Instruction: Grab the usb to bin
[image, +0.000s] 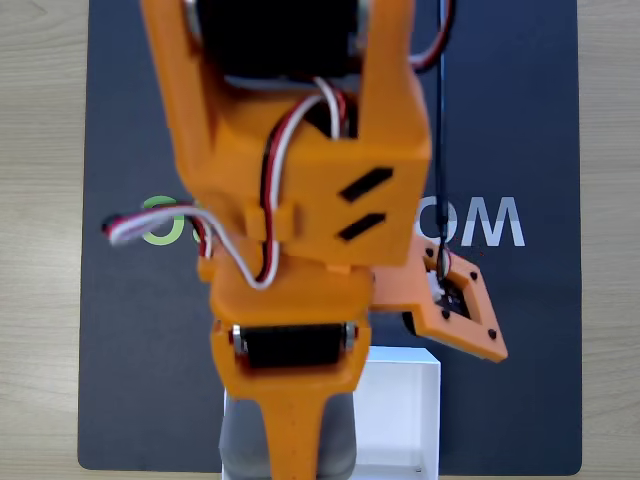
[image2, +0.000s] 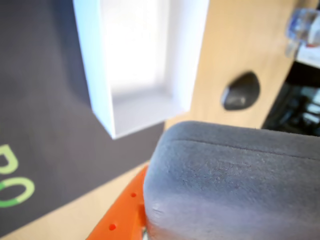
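In the fixed view my orange gripper (image: 290, 455) reaches down to the bottom edge and hangs over the left part of the bin (image: 400, 405), a white shallow box. The usb (image: 338, 440), a matte grey rounded block, shows on both sides of the orange finger, which covers its middle. The wrist view has the usb (image2: 230, 185) large and close in the foreground, pressed against an orange finger (image2: 120, 222). Beyond it lies the bin (image2: 92, 65) with its plain white inside. The gripper (image2: 150, 220) looks shut on the usb; the second finger is hidden.
A dark mat (image: 520, 330) with a green and white logo covers the light wooden table (image: 40, 250). The wrist view shows a dark oval object (image2: 241, 91) on the wood past the bin and a clear object (image2: 302, 25) at the top right.
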